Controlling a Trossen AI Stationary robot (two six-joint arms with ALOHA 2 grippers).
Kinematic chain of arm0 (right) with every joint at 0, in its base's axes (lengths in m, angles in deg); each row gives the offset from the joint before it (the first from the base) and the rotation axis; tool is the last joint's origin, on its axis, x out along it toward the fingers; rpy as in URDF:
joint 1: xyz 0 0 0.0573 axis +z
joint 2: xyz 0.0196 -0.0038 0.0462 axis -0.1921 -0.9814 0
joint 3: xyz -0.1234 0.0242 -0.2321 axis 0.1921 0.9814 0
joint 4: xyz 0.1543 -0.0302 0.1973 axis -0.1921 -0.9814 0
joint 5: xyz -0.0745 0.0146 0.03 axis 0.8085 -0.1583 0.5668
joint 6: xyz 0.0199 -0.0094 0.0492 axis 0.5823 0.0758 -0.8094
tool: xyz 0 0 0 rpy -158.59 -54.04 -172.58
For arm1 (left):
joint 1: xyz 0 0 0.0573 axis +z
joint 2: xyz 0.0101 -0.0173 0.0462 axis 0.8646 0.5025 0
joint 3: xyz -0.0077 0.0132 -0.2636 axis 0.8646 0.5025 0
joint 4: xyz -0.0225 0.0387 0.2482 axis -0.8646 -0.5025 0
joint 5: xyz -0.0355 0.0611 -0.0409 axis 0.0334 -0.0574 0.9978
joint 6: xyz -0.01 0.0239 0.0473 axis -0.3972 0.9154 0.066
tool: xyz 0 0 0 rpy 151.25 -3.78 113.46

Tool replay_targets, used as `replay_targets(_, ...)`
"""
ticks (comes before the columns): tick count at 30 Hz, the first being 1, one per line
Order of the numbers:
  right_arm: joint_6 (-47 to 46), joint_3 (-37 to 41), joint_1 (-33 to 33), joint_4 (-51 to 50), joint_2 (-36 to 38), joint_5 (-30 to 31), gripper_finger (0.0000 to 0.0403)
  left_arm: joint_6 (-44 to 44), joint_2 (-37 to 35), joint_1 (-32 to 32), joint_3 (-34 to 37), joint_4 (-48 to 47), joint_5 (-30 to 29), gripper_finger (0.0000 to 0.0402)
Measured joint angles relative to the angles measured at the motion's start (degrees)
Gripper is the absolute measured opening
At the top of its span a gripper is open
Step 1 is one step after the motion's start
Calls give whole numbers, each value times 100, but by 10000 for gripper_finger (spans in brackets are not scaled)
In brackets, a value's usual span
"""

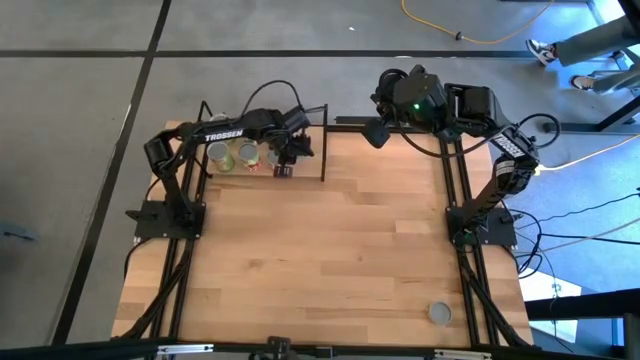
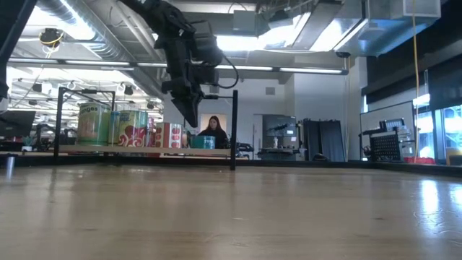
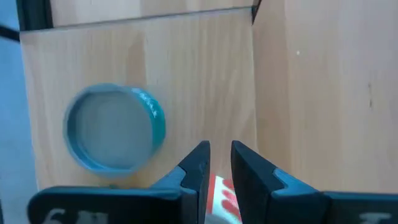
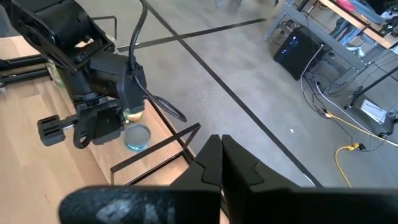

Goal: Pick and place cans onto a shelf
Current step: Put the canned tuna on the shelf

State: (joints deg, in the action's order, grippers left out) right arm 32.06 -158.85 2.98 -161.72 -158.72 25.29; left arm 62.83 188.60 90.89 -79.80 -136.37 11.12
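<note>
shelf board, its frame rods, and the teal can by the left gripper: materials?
Shelf board: pale wood, matte, visible grain and plank seams. Frame rods: thin, black, probably painted metal. Teal can: dull grey lid with a raised rim, likely tin; the side looks like a printed label.

A person [image 2: 214, 131] sits far back in the room beyond the table, facing this way. To the right of that person stand dark cabinets [image 2: 320, 140] against the back wall. Bright strip lights [image 2: 303, 70] run along the ceiling, and a silver duct [image 2: 79, 25] crosses overhead on the left. On the grey floor past the far edge of the table, a yellow cable [image 1: 470, 36] lies in a loop, and black tape lines [image 1: 150, 55] cross the concrete. Someone's shoes [image 1: 543, 50] show at the far right.
</note>
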Motion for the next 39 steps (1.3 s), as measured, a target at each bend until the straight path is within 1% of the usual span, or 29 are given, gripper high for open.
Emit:
replay_targets(4,-108,0,2,0,0,-4,0,185,108,-23,-2,119,-44,59)
replay_targets(8,-105,0,2,0,0,-6,0,160,246,5,-4,279,-122,59)
replay_targets(11,-109,30,2,9,0,-7,0,163,329,5,0,372,-363,59)
replay_targets(17,-130,33,2,6,0,-12,0,324,458,32,0,567,-471,59)
replay_targets(21,-131,35,2,4,0,-11,0,553,502,32,0,886,-701,59)
replay_targets(27,-149,35,2,4,0,-15,0,751,518,32,0,1382,-729,59)
replay_targets(29,-169,35,2,4,0,-15,0,757,518,32,0,1485,-838,59)
replay_targets(31,-254,35,2,0,0,-17,0,757,518,32,0,1419,-992,59)
replay_targets(33,-282,35,2,-1,0,-17,0,744,488,27,0,1149,-1014,59)
replay_targets(36,-281,35,2,-4,0,-20,0,747,393,18,-7,654,-817,59)
replay_targets(39,-276,35,2,-4,0,-20,0,741,401,41,-4,455,-607,59)
